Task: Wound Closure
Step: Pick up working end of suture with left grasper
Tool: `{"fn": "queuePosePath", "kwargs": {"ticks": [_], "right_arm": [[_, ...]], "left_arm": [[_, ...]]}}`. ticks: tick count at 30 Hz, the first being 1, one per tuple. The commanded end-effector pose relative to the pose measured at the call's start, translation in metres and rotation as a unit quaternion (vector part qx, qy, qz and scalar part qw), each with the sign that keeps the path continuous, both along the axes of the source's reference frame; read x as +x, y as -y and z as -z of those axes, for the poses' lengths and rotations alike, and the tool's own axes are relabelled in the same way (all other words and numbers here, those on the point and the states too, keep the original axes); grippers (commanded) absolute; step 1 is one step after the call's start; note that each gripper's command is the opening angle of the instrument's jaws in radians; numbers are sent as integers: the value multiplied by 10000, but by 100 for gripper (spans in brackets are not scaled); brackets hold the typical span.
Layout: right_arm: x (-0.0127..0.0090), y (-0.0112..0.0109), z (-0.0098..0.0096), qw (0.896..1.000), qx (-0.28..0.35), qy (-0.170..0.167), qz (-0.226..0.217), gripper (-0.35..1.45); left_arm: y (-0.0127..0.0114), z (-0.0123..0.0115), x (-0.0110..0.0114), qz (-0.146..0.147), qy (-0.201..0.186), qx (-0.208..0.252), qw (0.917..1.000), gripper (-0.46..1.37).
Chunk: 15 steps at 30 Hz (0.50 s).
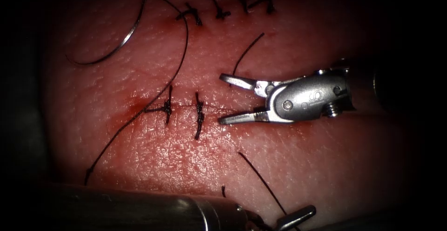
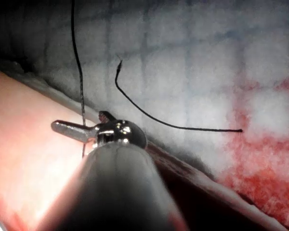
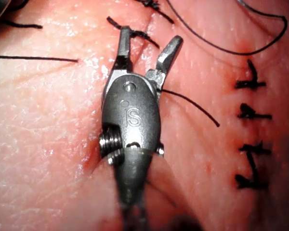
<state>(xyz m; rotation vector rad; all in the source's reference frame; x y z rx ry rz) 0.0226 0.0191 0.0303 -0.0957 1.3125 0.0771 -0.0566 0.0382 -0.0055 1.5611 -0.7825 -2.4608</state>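
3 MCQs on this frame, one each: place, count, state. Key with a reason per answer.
1. Where does the needle lie?
A. On the tissue, upper left of the cut
B. In the right tool's jaws
C. Driven into the tissue right of the cut

2. How many finished stitches cross the cut beside the right tool?
A. None
B. Two
C. Five

3. How do the right tool's jaws stand?
A. Shut on the thread
B. Shut on the needle
C. Open, holding nothing

Key: 1 A, the curved needle rests free on the surface, away from both tools. 2 B, two dark stitches cross the cut left of the jaw tips. 3 C, the endoscope and right wrist views show the jaws spread with nothing between them.
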Motion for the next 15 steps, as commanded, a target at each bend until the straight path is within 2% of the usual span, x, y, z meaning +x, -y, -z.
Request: {"fn": "queuePosePath", "kwargs": {"ticks": [1,7,9,10,11,13,15], "right_arm": [[0,0,0,10000,1,1,15,104],[0,0,0,10000,1,1,15,102],[0,0,0,10000,1,2,14,101],[0,0,0,10000,1,2,14,100],[0,1,0,10000,0,2,14,100],[0,1,0,10000,-2,2,15,100],[0,1,0,10000,-3,1,16,99]], "left_arm": [[0,-1,-1,-10,27,-20,10000,75],[1,-1,-3,-49,55,-29,10000,69],[2,-1,-3,-51,69,-12,10000,40],[3,-1,-3,-86,126,38,9999,-1],[3,-1,1,-391,385,58,9985,-35],[2,2,5,-545,461,-15,9974,-35],[0,4,10,-532,414,-76,9977,-35]]}}
